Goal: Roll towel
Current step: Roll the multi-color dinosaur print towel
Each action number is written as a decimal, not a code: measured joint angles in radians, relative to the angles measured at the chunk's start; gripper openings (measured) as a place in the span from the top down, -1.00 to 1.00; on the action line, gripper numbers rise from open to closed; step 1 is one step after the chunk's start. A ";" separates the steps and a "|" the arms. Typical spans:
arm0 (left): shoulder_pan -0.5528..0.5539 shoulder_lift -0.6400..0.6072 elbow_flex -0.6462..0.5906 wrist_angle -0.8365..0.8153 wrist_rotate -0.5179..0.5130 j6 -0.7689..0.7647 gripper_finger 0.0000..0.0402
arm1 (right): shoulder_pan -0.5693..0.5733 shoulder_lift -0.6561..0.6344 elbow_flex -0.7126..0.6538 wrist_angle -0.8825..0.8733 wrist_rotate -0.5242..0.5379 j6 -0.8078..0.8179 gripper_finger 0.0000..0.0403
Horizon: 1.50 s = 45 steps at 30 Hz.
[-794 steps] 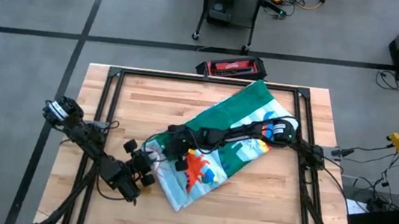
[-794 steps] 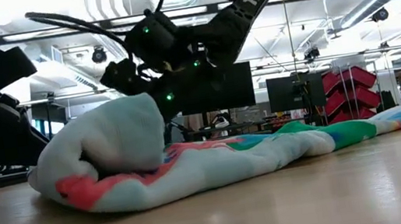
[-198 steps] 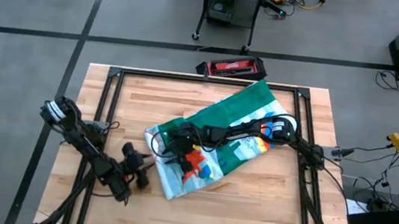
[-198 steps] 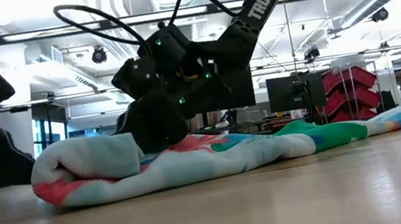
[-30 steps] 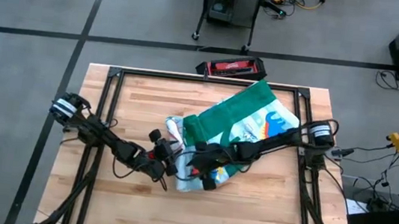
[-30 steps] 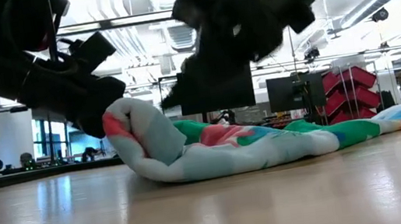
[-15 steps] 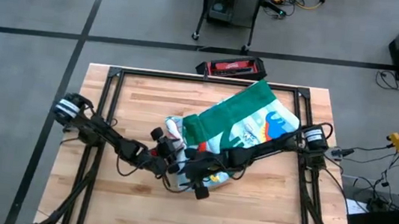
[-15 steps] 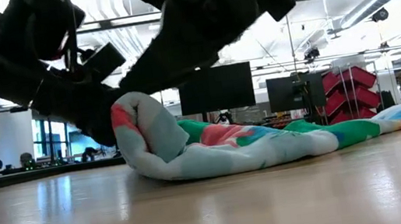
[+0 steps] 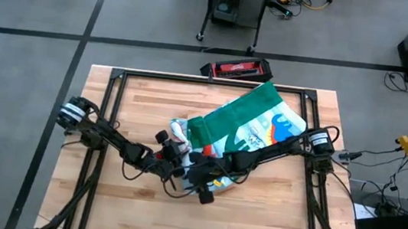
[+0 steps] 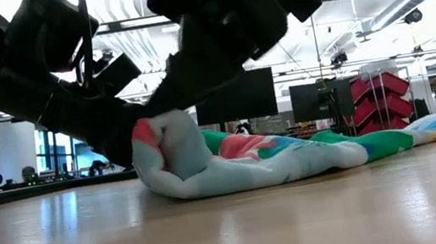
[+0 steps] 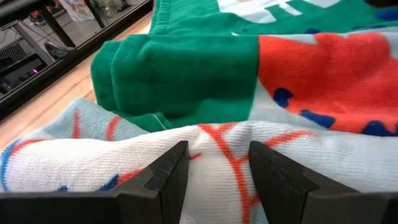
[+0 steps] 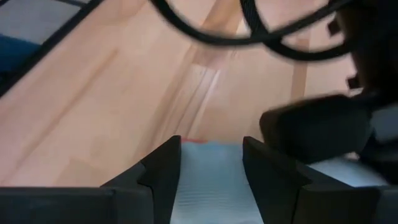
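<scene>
towel: the towel (image 9: 244,131) lies slantwise across the middle of the wooden table (image 9: 269,222), its green end at the far right, its bunched end near the table's centre; that near end is turned up into a thick lump, which the low view shows as a rounded fold (image 10: 172,150) standing above the flat length behind it
left gripper: the left gripper (image 9: 176,157) comes in from the left and sits against the lump's end; in its wrist view the two fingers (image 11: 163,180) straddle a ridge of pale cloth with red print, so it looks clamped on the towel; likely there to stop the started roll from slackening
right gripper: the right gripper (image 9: 198,177) reaches from the right, over the cloth, to the near side of the same lump; its wrist view shows pale cloth between its fingers (image 12: 160,177) with bare table beyond; whether they pinch that cloth or merely bracket it I cannot tell
why both meet here: both ends of the rolled edge need turning together, or the roll skews
stage: early, by my judgement; one turn made, most of the length flat
risk: soft thick cloth may spring open when let go
</scene>
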 joint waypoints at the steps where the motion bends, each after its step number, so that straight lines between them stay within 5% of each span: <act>1: 0.000 0.000 0.000 0.000 0.000 0.000 0.23 | 0.000 0.000 -0.002 -0.019 0.002 0.000 0.30; 11: 0.003 0.000 -0.001 -0.001 0.003 0.000 0.23 | 0.005 -0.003 -0.022 -0.089 0.027 -0.005 0.56; 25: 0.003 0.004 -0.001 -0.002 0.008 0.000 0.23 | 0.066 -0.019 -0.173 0.259 0.033 0.116 0.43; 34: 0.004 0.026 -0.001 0.008 0.010 -0.001 0.23 | 0.085 -0.130 -0.206 0.050 0.258 0.115 0.35; 45: 0.004 0.026 -0.002 0.010 0.019 0.000 0.23 | 0.093 -0.145 -0.262 0.088 0.388 0.157 0.55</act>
